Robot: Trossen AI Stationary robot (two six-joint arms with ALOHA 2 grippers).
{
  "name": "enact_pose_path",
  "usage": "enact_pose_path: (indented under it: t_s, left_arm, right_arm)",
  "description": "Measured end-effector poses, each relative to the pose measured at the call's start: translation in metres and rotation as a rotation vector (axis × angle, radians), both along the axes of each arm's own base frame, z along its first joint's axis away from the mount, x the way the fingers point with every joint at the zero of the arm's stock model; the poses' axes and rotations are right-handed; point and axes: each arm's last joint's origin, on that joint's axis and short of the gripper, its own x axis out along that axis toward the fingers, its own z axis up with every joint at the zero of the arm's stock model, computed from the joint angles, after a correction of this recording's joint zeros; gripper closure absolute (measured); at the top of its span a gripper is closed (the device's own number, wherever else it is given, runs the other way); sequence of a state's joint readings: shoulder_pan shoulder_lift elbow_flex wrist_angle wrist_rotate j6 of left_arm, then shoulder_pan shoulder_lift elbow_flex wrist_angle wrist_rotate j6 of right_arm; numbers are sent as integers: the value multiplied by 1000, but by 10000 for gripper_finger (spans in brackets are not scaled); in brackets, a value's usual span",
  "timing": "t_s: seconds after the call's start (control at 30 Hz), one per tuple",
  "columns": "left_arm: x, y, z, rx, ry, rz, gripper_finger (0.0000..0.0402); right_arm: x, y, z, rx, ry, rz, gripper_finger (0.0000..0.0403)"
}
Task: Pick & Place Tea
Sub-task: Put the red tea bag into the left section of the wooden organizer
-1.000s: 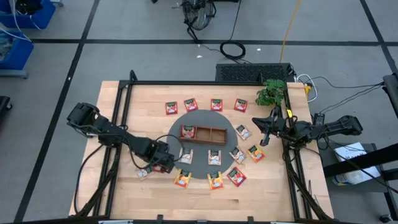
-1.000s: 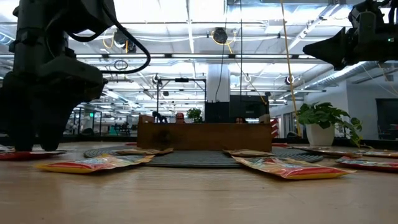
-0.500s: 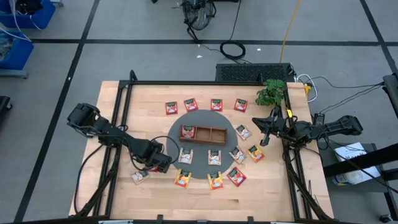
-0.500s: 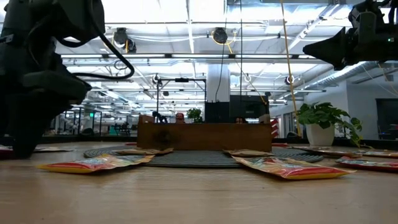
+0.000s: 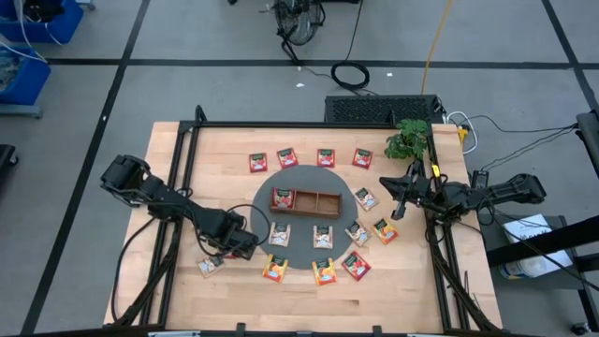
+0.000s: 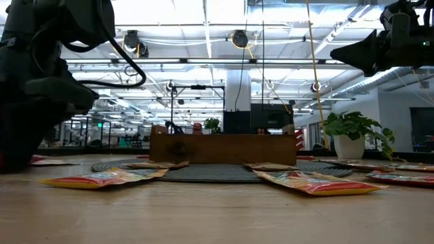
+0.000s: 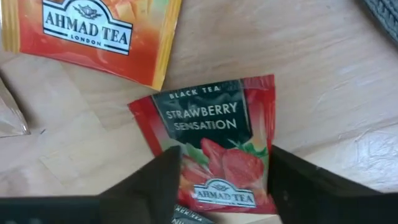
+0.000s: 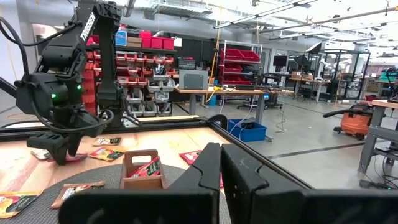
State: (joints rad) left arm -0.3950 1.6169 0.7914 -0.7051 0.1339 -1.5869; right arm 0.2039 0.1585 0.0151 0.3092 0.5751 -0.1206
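Observation:
Tea packets lie in a ring around the brown wooden tray (image 5: 316,200) on the grey round mat (image 5: 309,178). One red packet (image 5: 283,197) lies in the tray's left compartment. My left gripper (image 5: 241,247) points down near the mat's near left side. In the left wrist view it (image 7: 224,158) stands open over a red strawberry tea packet (image 7: 214,124) that lies flat on the wood, one finger at each side edge. My right gripper (image 5: 399,195) hangs shut above the table's right side, holding nothing. My left gripper comes from above with a finger (image 7: 163,177) at the red packet's one side edge and the other finger (image 7: 289,177) at the opposite edge, near one end of the packet. Whether they touch it, I cannot tell. The packet lies flat, unbent.
An orange packet (image 7: 93,31) lies close beside the red one, and a whitish packet (image 5: 210,265) lies toward the near left corner. A potted plant (image 5: 407,140) stands at the far right. More packets (image 5: 324,271) line the mat's near edge.
The whitish packet beside my left gripper has slid a little toward the table's near left corner and now lies clear of the gripper. My left gripper has shifted a little to the left, with its wrist rolled slightly.

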Motion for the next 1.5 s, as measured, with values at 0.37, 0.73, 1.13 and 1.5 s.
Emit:
enact_pose_path:
  t_s: [0.37,0.73,1.13,1.5]
  left_arm:
    - [14,-5,2,-102,-152,-176,375]
    - [33,-5,40,54,-236,-269,395]
    - [71,36,111,742,-340,-354,396]
    - [118,70,60,936,-413,-329,388]
  right_arm:
    - [0,0,0,0,0,0,399]
    - [0,0,0,3,-1,0,399]
    - [0,0,0,2,-3,0,399]
    - [0,0,0,3,-1,0,399]
